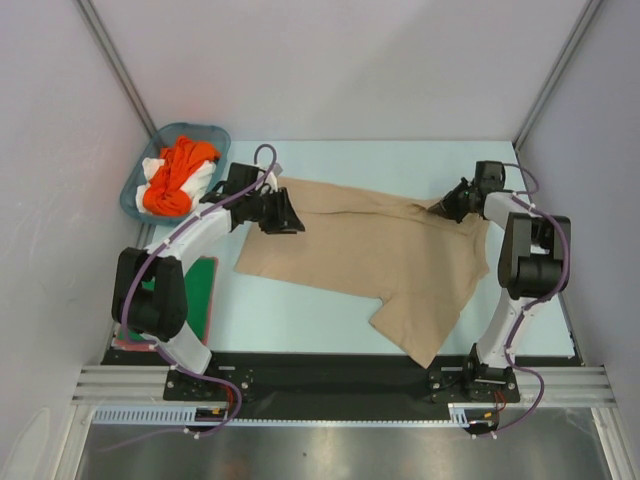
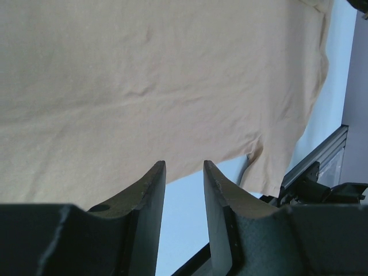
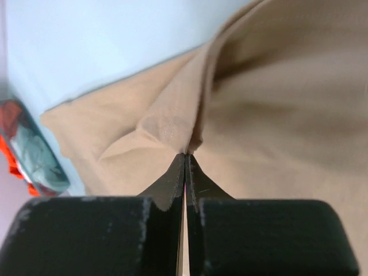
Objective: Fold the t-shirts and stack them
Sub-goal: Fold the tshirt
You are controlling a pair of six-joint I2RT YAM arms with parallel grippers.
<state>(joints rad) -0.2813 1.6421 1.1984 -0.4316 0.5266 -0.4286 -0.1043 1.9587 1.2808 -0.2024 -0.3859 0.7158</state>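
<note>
A tan-beige t-shirt [image 1: 370,250] lies spread across the middle of the table, one sleeve reaching toward the front edge. My right gripper [image 1: 440,207] is shut on a pinched fold of this shirt [image 3: 172,123] at its far right edge. My left gripper [image 1: 290,222] hovers over the shirt's left end, open and empty; in the left wrist view its fingers [image 2: 152,190] frame bare table below the shirt's hem [image 2: 172,86]. An orange t-shirt [image 1: 180,172] and a white t-shirt [image 1: 155,168] lie bunched in the basket. A dark green shirt [image 1: 203,295] lies at the front left.
The teal basket [image 1: 135,195] stands at the back left corner, also in the right wrist view [image 3: 31,155]. A reddish cloth edge [image 1: 135,345] shows under the green one by the left arm's base. Grey walls close in both sides.
</note>
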